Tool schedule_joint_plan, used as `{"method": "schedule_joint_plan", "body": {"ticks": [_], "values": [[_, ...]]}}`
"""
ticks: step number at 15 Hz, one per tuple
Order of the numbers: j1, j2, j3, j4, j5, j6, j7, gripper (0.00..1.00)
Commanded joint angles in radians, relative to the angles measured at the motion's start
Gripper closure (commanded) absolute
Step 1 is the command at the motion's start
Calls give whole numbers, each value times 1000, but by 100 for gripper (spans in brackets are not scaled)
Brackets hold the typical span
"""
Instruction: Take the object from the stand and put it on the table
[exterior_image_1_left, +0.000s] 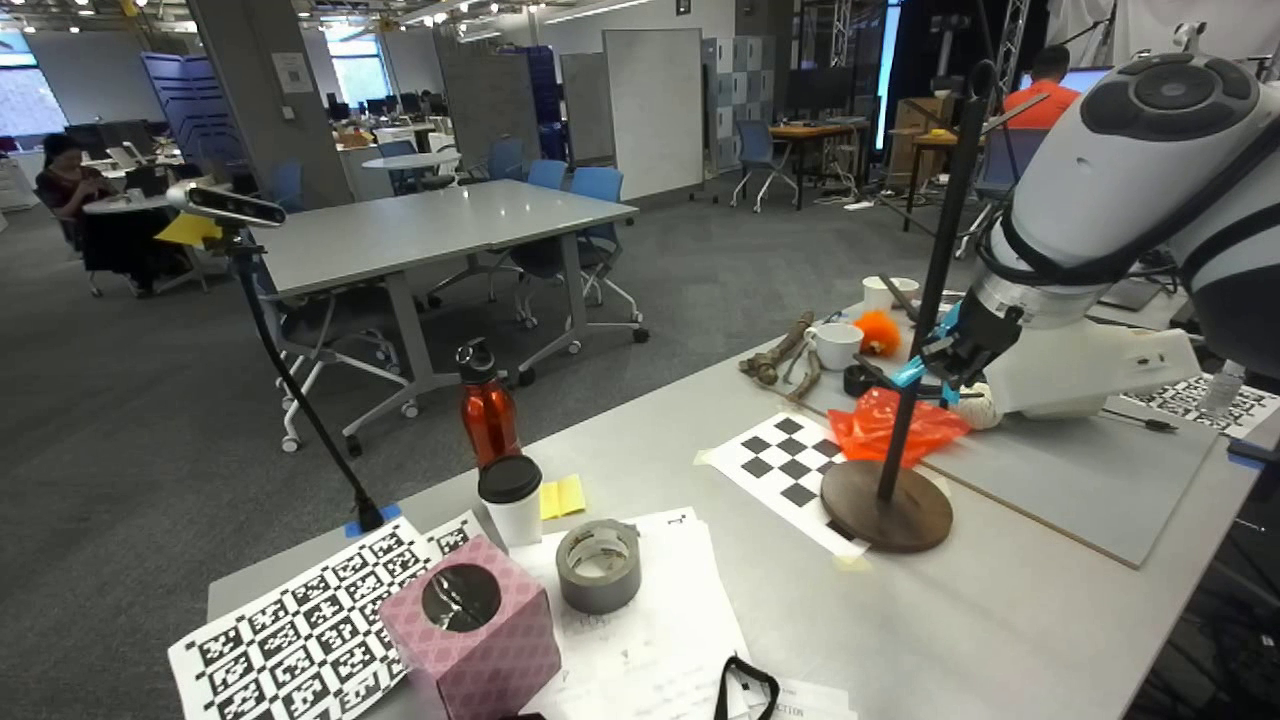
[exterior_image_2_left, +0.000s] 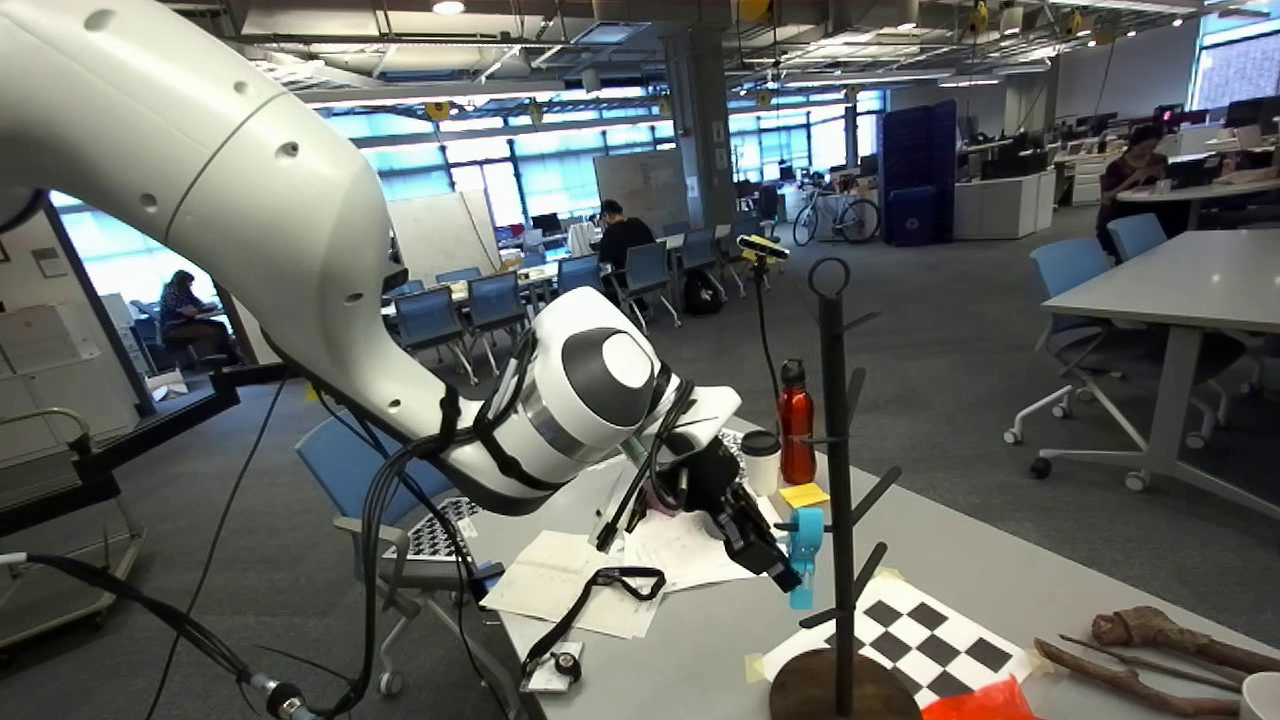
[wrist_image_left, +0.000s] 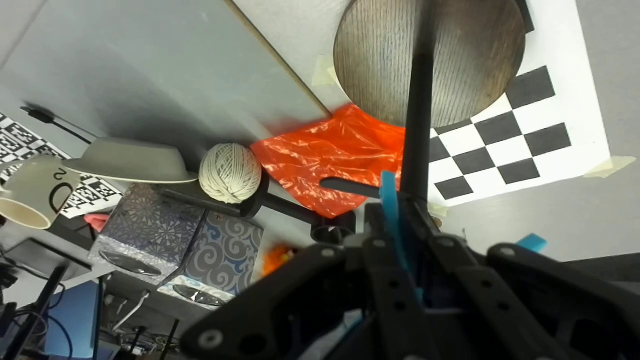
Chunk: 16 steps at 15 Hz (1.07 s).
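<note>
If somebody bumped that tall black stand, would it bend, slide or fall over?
Pushed near the top, the stand would probably tip, its pole being tall and thin. Nudged low, it seems likelier to slide, since the round base is wide and flat. The pole looks stiff, showing no visible bend.

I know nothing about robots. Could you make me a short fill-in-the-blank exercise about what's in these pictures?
The gripper is closed on a small plastic piece coloured light ____.
The stand has a round base coloured dark ____.
The white takeaway cup has a lid coloured ____.
In an exterior view, a roll of grey ____ lies on the papers beside the pink tissue box.

Missing words: blue; brown; black; tape.
</note>
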Motion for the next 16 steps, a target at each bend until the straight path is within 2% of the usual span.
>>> {"method": "schedule_joint_plan", "body": {"ticks": [1, 8, 16], "values": [[-20, -27, 15, -10, 33, 6, -37, 97], [-17, -23, 18, 6, 49, -14, -125, 97], [-14, -35, 17, -6, 44, -12, -146, 97]]}}
